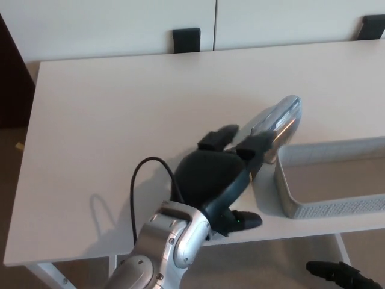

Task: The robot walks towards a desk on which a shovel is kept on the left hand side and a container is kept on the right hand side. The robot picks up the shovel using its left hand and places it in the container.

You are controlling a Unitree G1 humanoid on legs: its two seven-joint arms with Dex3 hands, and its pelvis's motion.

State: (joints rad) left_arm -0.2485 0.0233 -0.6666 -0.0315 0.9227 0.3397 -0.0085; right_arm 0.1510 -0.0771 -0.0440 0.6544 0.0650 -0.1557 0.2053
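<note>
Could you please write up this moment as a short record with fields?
Surface: pale desk
Shovel: silver shovel lying on the desk just outside the container's left end
Container: grey mesh container at the desk's right front, nothing visible inside it
Left hand: left hand over the shovel's near end; grasp unclear
Right hand: right hand low below the desk edge, only partly shown
Task state: shovel not in the container

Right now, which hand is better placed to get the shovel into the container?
Left. The left hand is on the desk right beside the shovel, which lies just outside the container by its corner. The right hand hangs below the desk edge, well away.
</note>
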